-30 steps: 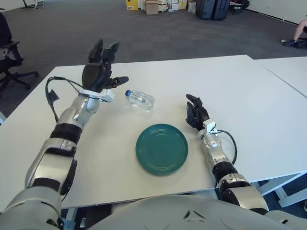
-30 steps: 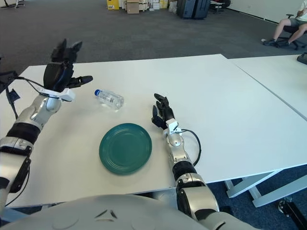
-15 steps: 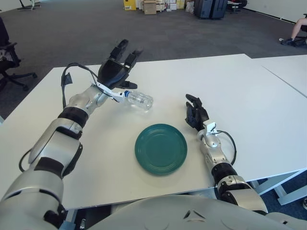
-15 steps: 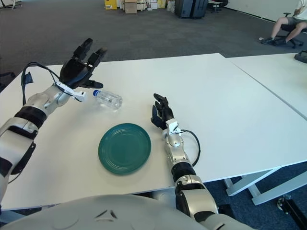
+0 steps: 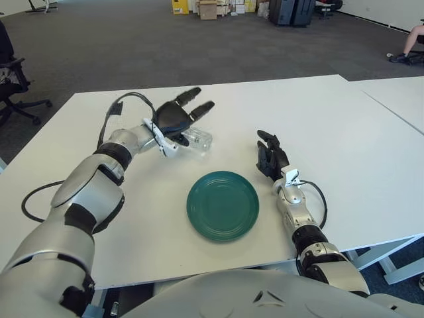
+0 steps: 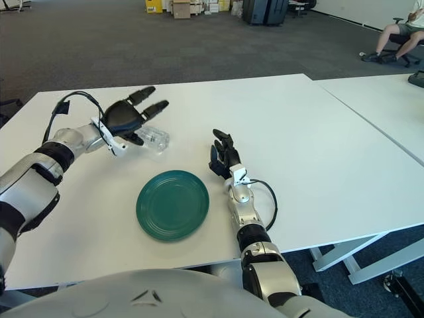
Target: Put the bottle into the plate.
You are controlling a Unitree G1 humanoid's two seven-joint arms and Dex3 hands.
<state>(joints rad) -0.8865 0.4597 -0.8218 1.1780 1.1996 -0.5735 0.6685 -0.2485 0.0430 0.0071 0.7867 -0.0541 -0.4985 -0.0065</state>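
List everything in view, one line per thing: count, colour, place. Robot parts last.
bottle: one, clear plastic, lying on its side on the table, beyond the plate and to its left, partly covered by the left robot hand.
plate: one, dark green, near the table's front edge, bare.
table: one, white, carrying everything; a second white table stands to its right.
office chair: one, black, far left on the floor.
boxes: several, brown and yellow, far back on the floor.
left robot hand: one, black, fingers spread over the bottle.
right robot hand: one, black, right of the plate.
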